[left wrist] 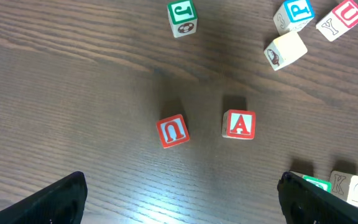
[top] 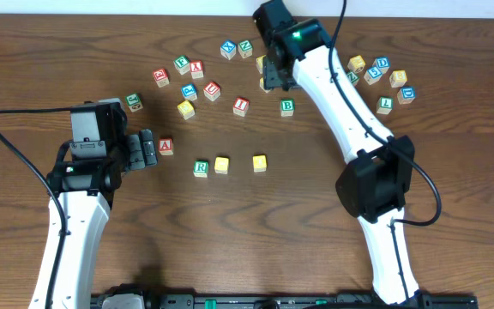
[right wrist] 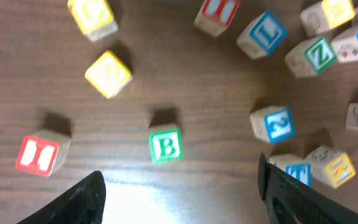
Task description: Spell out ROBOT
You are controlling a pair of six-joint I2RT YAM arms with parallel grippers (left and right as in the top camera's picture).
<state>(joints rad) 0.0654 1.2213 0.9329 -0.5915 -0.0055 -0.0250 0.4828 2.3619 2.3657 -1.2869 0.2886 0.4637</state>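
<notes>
R cube (top: 201, 168) and B cube (right wrist: 165, 147) are green-lettered; T cube (right wrist: 298, 170) looks blue-lettered.

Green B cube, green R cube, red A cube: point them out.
green B cube (right wrist: 165, 147), right wrist view, lettered face.
green R cube (top: 201, 168), overhead view, lettered face.
red A cube (left wrist: 239, 125), left wrist view, lettered face.

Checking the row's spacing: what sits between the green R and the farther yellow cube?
A nearer yellow cube, close beside the R, then a bare gap up to the farther yellow cube; the overhead view shows it.
</notes>
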